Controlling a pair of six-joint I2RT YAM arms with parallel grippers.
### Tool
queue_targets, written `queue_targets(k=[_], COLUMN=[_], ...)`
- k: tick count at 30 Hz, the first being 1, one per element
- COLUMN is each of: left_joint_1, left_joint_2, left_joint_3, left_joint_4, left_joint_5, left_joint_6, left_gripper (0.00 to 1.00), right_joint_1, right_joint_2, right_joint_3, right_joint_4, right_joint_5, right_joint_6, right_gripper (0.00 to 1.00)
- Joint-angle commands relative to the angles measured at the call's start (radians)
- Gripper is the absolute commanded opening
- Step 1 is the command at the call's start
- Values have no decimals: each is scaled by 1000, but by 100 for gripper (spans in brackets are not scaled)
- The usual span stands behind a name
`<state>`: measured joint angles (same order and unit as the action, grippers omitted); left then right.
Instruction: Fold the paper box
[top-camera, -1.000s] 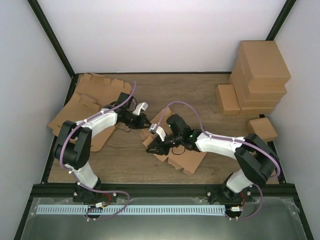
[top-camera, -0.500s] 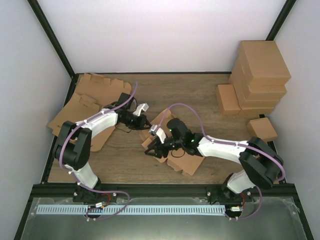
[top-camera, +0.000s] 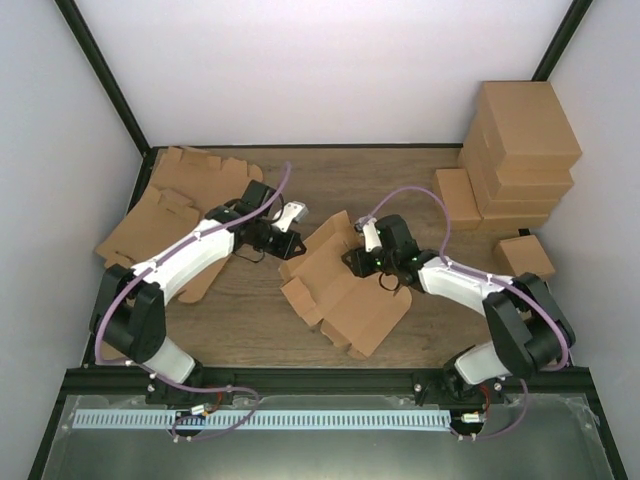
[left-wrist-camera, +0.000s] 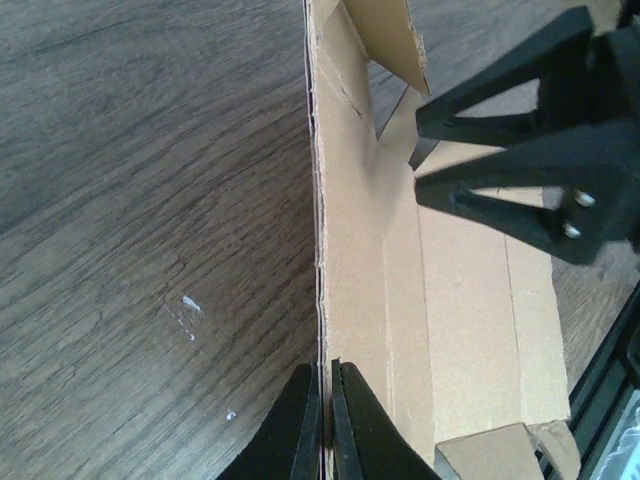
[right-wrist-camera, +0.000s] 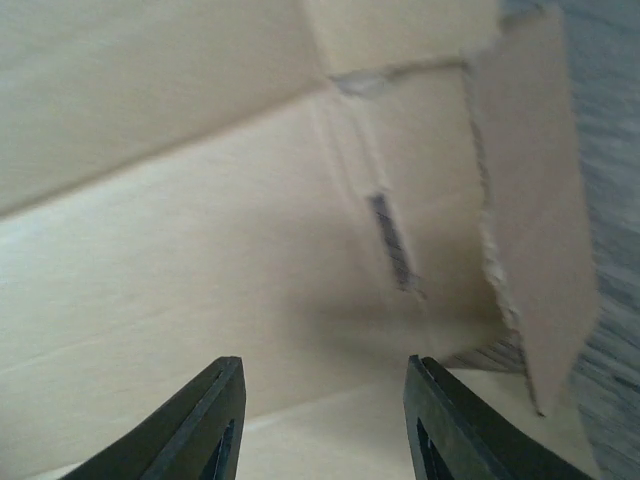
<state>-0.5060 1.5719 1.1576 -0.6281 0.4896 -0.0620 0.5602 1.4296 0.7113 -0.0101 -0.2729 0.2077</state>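
A: Item: paper box (top-camera: 345, 295). Location?
B: Middle of the table (top-camera: 400, 185), lying opened out between the two arms.
A: Left gripper (left-wrist-camera: 322, 372)?
B: Fingers pressed together on the box's left edge, with the cardboard pinched between them.
A: Right gripper (right-wrist-camera: 322, 368)?
B: Jaws apart, nothing held, poised over an inner panel near a slot (right-wrist-camera: 392, 240).
A: Handling note?
B: Probably best if the left anchors the edge firmly while the right presses along a crease, not mid-panel, so the fold follows the score.
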Motion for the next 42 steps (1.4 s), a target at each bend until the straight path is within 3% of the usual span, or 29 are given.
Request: queue_targets(k=[1,5,12,17,22,31,37,42], left_joint_1=[-29,-62,-107,-131,-176,-278,-295,-295], left_joint_2=[-27,-33,-36,-32,-44,-73,-65,-28], left_joint_3=[15,11,12,14,17,14,28,67], left_joint_4=[-27,-35,-45,-46,-39,-18,-20,-37], left_joint_5=[-57,-81,-165,-214,-273,-491,-617,-574], left_joint_6=[53,63,75,80,96,111,90,62], left_gripper=[4,4,4,4,4,4,4,4], right_joint_1=[-41,-117,-249,-259,-281,-299,-297,-267], right_joint_2=[52,108,172,233,267,305,132,-115], right_joint_3=[64,104,134,179,187,194,95,-53], right_joint_4=[-47,-60,-11,-43,-56,-85,-55,7], right_joint_5=[97,138,22,-15,47,21,-116,-215], right_joint_6=[26,75,65,36,68,82,68,85], right_gripper=[45,45,45,45,50,53,57,58])
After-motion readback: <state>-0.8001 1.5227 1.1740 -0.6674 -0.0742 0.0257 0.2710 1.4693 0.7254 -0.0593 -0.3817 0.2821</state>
